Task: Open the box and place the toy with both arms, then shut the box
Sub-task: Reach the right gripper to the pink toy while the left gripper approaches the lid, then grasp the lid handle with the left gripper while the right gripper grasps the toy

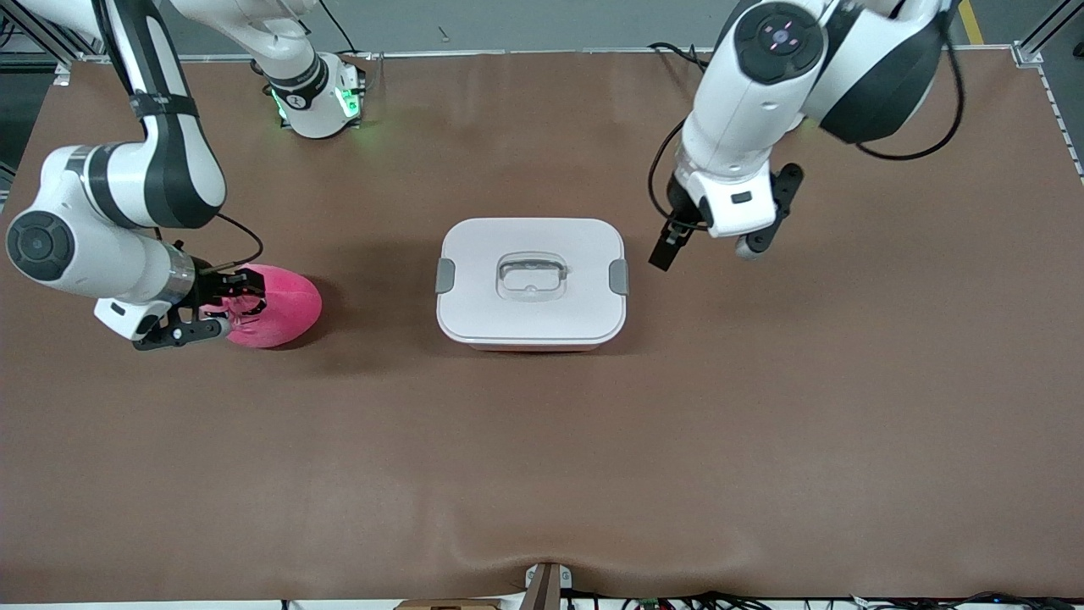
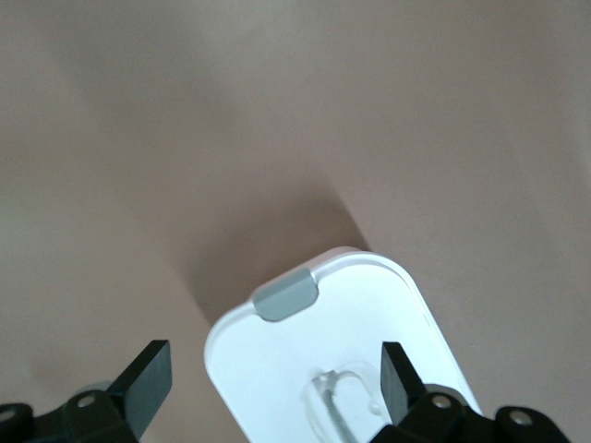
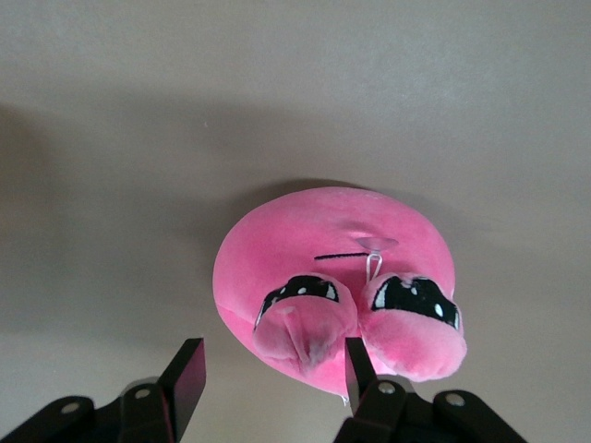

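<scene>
pale pink plastic box [image 1: 531, 326] with white lid [image 1: 532, 271] sits shut mid-table, rounded hot-pink plush toy [image 1: 284, 305] toward the right arm's end.
right gripper [image 1: 227, 312] hovers above the toy, fingers apparently narrowing, not yet clamped; left gripper [image 1: 707, 246] hovers wide beside a grey clip [image 1: 619, 276]. next: unclip the lid.

The box [image 2: 314, 369] is cut off by the left wrist view's edge.

A high front camera faces the robots across the table [image 1: 542, 474]; each wrist camera looks down close, sharing the box [image 1: 531, 284] or toy [image 1: 275, 305].
</scene>
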Available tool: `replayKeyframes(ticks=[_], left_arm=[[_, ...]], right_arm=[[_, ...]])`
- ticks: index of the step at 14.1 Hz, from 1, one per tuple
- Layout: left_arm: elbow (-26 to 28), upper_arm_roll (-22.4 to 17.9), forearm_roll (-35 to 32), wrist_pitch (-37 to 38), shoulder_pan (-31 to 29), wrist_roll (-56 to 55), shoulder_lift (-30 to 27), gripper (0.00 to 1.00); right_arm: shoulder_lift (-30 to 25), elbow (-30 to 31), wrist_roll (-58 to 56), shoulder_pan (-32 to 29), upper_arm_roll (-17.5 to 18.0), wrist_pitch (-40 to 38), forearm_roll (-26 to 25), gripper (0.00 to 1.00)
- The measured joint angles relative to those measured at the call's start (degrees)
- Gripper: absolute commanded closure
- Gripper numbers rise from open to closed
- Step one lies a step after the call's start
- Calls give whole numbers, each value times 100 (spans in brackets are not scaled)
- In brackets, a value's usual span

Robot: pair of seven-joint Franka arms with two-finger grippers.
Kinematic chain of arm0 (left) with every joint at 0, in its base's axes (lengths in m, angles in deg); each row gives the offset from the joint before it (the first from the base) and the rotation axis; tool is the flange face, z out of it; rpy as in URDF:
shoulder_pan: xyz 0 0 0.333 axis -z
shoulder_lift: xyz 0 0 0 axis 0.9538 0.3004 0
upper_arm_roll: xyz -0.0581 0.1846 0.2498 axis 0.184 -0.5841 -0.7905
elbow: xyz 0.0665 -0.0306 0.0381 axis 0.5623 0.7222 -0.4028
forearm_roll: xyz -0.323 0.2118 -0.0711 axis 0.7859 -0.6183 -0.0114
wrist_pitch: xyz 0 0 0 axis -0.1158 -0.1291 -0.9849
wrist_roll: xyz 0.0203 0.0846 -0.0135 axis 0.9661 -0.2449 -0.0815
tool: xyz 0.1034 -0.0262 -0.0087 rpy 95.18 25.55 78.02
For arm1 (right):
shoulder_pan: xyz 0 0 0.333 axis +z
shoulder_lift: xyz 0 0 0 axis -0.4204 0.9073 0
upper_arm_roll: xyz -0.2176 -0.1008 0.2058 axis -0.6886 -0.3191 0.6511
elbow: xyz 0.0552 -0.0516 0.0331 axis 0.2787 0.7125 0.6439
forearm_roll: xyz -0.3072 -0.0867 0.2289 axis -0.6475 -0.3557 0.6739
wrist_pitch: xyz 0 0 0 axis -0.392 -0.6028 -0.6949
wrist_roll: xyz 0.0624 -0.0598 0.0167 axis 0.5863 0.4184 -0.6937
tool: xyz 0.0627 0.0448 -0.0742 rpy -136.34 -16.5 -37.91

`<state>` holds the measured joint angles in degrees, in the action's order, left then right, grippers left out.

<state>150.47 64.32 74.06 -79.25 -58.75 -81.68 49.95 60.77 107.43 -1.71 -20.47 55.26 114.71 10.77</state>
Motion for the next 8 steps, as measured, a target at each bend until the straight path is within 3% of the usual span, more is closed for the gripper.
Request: replayKeyframes(ticks=[4,8], left_arm=[[1,-1,-111,-238,255,-544,346,0],[4,4,-650,-935,855,-2449,757,0]], right_arm=[[22,16,0,0,-6,3,0,32],[87,43,0,-4,-26,113,0,37]])
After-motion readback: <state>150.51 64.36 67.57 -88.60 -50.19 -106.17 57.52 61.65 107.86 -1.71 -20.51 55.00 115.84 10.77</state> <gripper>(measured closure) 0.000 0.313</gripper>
